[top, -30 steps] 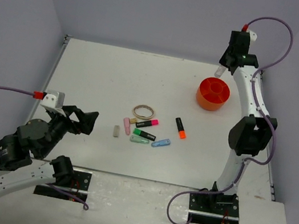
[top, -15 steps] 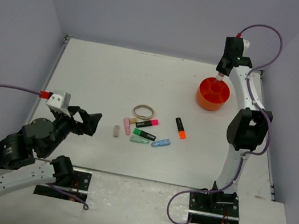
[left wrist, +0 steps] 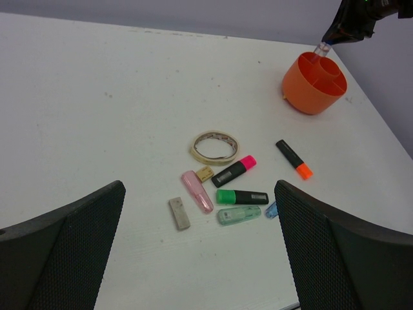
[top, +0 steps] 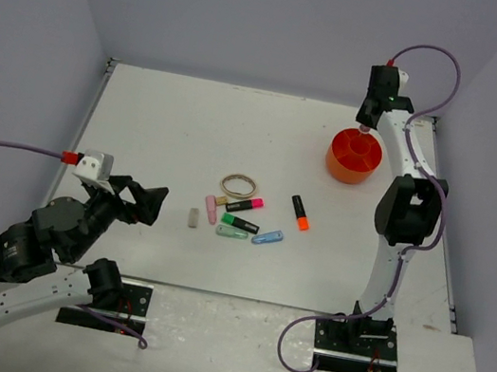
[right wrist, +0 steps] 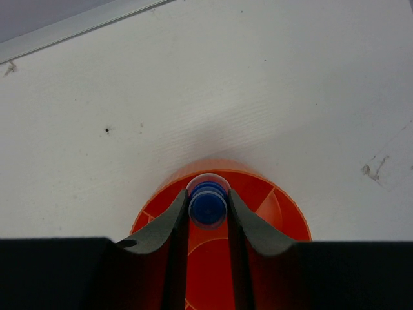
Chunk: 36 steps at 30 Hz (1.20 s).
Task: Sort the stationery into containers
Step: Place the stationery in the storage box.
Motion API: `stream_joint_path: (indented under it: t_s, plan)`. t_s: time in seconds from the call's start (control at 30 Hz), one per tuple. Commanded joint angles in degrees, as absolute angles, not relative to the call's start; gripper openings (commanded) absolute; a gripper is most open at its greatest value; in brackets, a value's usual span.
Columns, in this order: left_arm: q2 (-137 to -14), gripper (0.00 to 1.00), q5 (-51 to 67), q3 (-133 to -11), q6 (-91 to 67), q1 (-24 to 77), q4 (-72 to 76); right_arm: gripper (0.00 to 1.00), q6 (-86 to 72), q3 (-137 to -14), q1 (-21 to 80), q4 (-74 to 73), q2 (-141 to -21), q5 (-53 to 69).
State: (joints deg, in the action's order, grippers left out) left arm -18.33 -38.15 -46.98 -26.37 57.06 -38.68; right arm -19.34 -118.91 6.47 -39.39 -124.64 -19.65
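Gripping arm: the right gripper is reaching out over the far right of the table, fingers pointing down.
Right fingers: they are closed snugly on the clear glue stick, one on each side of its barrel.
Glue stick: it is hanging upright above the far side of the orange tub, its lower end pointing into a far compartment; whether it is touching the tub, I cannot tell.
Orange tub: it is sitting on the table at the far right, well apart from the loose pieces, its inner dividers showing.
Left gripper: it is hovering above the near left of the table, fingers spread wide and gripping nothing.
Tape ring: it is lying flat at the far edge of the cluster in the table's middle.
Highlighters: the pink highlighter and the green highlighter are lying close together just near of the ring; the orange highlighter is lying a little to their right.
Erasers: the pink eraser is lying left of the green highlighter, a small beige eraser is sitting just beside its far end, and a grey-beige eraser is lying further left.
Clips: the pale green clip is lying just near of the green highlighter, with the blue clip lying to its right.
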Motion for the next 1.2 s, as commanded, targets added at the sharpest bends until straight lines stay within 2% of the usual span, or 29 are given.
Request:
stream_joint_path:
  t_s: [0.0,0.07,0.3,0.4,0.57,0.7,0.87,1.0,1.07,1.17]
  plan:
    - [-17.8,1.00,-38.8,-46.6,-25.2,57.0,-37.0,0.46,-18.4,-121.3,6.6,-37.5,-124.1,-18.7]
    - [-17.8,1.00,-38.8,-46.5,-25.2,57.0,-37.0,0.56,-18.2,-121.3,6.6,-37.4,-123.5,-18.5]
    - [-18.4,1.00,-38.8,-46.6,-25.2,57.1,-37.0,0.60,-17.4,-122.7,6.6,-38.6,-120.6,-17.1]
    - [-18.4,1.00,-39.0,-46.5,-25.3,57.0,-37.0,0.65,-17.6,-123.3,6.7,-39.8,-118.4,-16.3]
    - [-20.0,1.00,-40.2,-46.8,-26.0,57.0,-37.4,0.68,-16.9,-124.3,8.9,-42.1,-110.4,-15.6]
    - [-22.6,1.00,-44.1,-47.5,-29.0,57.0,-39.7,0.69,-14.5,-123.6,14.5,-47.8,-104.0,-12.8]
    - [-26.7,1.00,-48.9,-48.7,-33.3,56.8,-43.2,0.67,-13.2,-104.3,25.5,-48.3,-92.0,-9.3]
    - [-29.1,1.00,-49.4,-48.9,-33.9,56.4,-43.5,0.57,-17.4,-87.0,30.8,-40.9,-82.9,-7.0]
    - [-30.2,1.00,-48.9,-48.8,-33.5,55.8,-43.1,0.56,-18.6,-79.1,32.3,-37.8,-81.6,-5.6]
    - [-32.9,1.00,-48.3,-48.6,-33.0,55.3,-42.5,0.54,-18.7,-75.6,35.2,-34.2,-83.7,-3.2]
